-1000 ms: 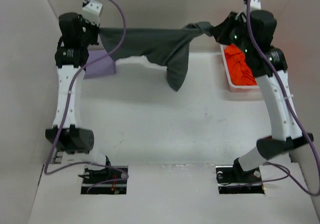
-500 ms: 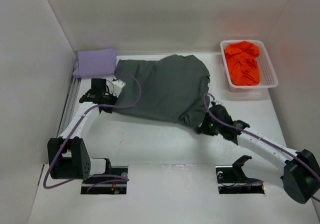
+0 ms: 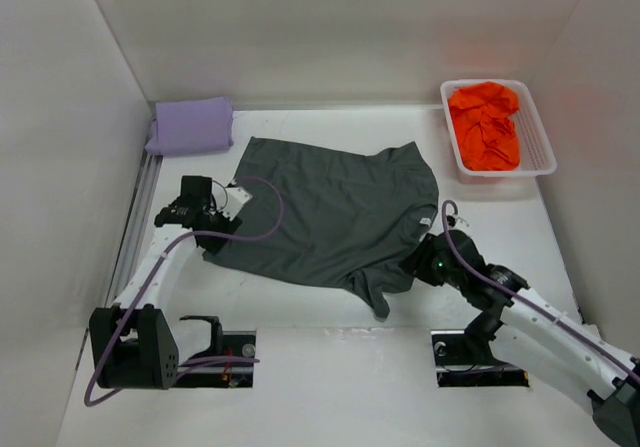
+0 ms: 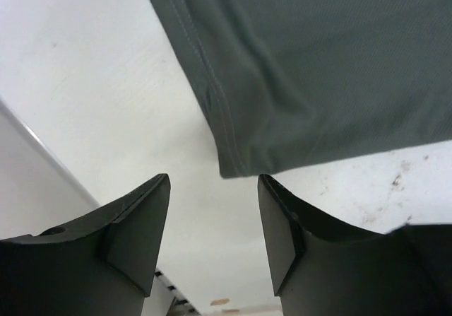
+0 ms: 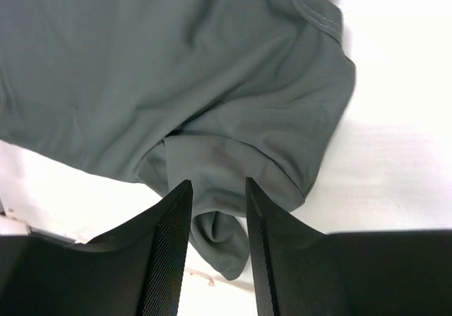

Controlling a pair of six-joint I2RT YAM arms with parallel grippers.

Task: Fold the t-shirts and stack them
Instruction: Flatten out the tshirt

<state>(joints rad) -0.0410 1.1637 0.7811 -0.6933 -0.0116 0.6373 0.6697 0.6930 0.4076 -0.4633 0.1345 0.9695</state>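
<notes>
The dark grey t-shirt [image 3: 330, 212] lies spread out in the middle of the table, with one sleeve [image 3: 383, 292] bunched at its near edge. My left gripper [image 3: 212, 232] is open and empty just off the shirt's near-left corner [image 4: 233, 167]; its jaws [image 4: 213, 182] stand wide apart over bare table. My right gripper [image 3: 415, 262] is open at the shirt's near-right side; in the right wrist view [image 5: 218, 183] the crumpled sleeve [image 5: 222, 238] lies between the jaws, not pinched. The lavender t-shirt [image 3: 190, 125] lies folded at the back left. The orange t-shirt [image 3: 487, 125] lies crumpled in the basket.
A white mesh basket [image 3: 540, 157] stands at the back right. White walls close in the table on the left, back and right. A metal rail [image 3: 140, 207] runs along the left edge beside the left arm.
The grey shirt, held stretched in the air at the back, has come down and been pulled flat toward the near side. Both grippers have let go and opened.
</notes>
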